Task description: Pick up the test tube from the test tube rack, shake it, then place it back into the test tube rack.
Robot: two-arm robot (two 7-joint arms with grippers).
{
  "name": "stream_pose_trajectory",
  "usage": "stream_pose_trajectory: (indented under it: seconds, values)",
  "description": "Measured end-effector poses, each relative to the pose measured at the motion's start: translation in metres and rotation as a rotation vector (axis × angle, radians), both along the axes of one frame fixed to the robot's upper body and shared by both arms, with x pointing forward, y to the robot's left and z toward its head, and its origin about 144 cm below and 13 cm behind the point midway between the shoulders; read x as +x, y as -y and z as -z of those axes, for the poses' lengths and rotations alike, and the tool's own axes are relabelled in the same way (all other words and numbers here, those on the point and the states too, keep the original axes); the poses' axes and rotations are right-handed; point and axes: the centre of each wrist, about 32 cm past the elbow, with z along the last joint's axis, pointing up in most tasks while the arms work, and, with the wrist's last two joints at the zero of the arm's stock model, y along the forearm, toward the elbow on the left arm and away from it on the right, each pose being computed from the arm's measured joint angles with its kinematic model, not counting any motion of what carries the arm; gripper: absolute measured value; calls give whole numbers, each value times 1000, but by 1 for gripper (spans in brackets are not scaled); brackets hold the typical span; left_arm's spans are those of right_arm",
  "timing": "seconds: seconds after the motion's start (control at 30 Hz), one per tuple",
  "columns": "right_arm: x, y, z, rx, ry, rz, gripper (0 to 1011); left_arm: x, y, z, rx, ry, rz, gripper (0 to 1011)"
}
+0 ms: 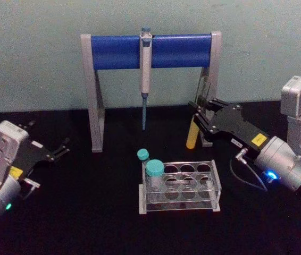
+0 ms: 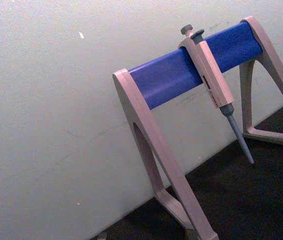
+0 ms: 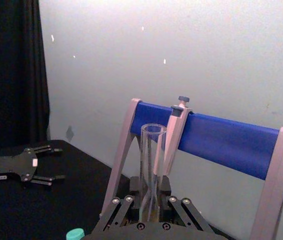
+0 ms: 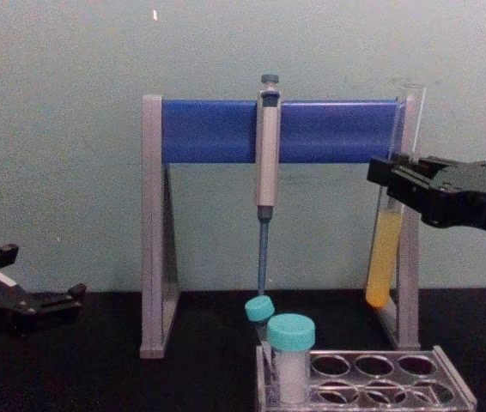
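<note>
My right gripper (image 1: 197,113) is shut on the test tube (image 4: 386,249), a long clear glass tube with yellow liquid in its lower part. It holds the tube nearly upright in the air, above and behind the test tube rack (image 1: 212,191). In the right wrist view the tube's open mouth (image 3: 153,150) rises between the fingers. The rack (image 4: 454,396) is a low clear plastic block with round holes and carries two teal-capped vials (image 1: 154,169). My left gripper (image 1: 61,149) is held open just above the black table at the left, far from the rack.
A grey-and-blue pipette stand (image 1: 150,50) stands behind the rack against the pale wall, with a pipette (image 1: 145,79) hanging from its bar. The held tube is close to the stand's right leg (image 4: 408,257). The table is covered in black cloth.
</note>
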Motion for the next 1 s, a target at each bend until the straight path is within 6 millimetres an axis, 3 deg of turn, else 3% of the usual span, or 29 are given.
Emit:
stream_pose_trajectory:
  seconds: [1.0]
  values:
    - [-7,7,-1,-21,3,24,233,0,0,0,0,0,0,1010]
